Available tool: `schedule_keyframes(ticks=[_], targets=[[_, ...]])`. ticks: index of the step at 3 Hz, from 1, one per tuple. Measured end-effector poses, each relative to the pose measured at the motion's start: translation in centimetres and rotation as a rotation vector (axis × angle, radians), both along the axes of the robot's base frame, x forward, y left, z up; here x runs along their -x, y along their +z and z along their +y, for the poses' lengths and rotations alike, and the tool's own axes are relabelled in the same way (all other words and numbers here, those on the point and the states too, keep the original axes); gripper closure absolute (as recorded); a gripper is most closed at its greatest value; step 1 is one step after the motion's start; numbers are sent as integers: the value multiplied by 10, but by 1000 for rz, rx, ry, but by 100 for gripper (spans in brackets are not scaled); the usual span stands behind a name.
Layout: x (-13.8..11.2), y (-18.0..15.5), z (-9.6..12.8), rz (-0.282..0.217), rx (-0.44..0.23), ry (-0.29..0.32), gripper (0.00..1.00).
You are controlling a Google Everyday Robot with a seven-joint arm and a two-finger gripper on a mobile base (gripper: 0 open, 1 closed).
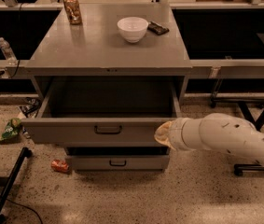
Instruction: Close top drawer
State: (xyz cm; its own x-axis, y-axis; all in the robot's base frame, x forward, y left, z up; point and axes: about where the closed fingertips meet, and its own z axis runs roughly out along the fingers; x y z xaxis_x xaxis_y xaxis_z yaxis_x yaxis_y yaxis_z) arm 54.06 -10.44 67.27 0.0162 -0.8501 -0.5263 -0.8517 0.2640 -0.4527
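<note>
The top drawer (99, 130) of the grey cabinet is pulled far out, its inside dark and bare, with a small dark pull handle (108, 130) at the centre of its front. My white arm comes in from the right. My gripper (163, 134) sits at the right end of the drawer front, its end turned toward the front. A shorter-fronted lower drawer (117, 162) stands slightly out below.
On the cabinet top (108, 41) stand a white bowl (132, 29), a can (72, 9) and a dark packet (158, 28). On the floor lie a red can (60, 165), a green bag (10, 129) and a black stand leg (8, 185). A bottle (6, 50) stands left.
</note>
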Motion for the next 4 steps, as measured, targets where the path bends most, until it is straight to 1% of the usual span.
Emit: schedule_keyframes(ticks=[1,2,3,4], targets=[[-25,-23,8,-66,-9,20,100],[-47,-35,10,-118,-3,29,100],[-69,-38,6,-162,12,28,100],[-93,-37,-7,-202,45,25,100]])
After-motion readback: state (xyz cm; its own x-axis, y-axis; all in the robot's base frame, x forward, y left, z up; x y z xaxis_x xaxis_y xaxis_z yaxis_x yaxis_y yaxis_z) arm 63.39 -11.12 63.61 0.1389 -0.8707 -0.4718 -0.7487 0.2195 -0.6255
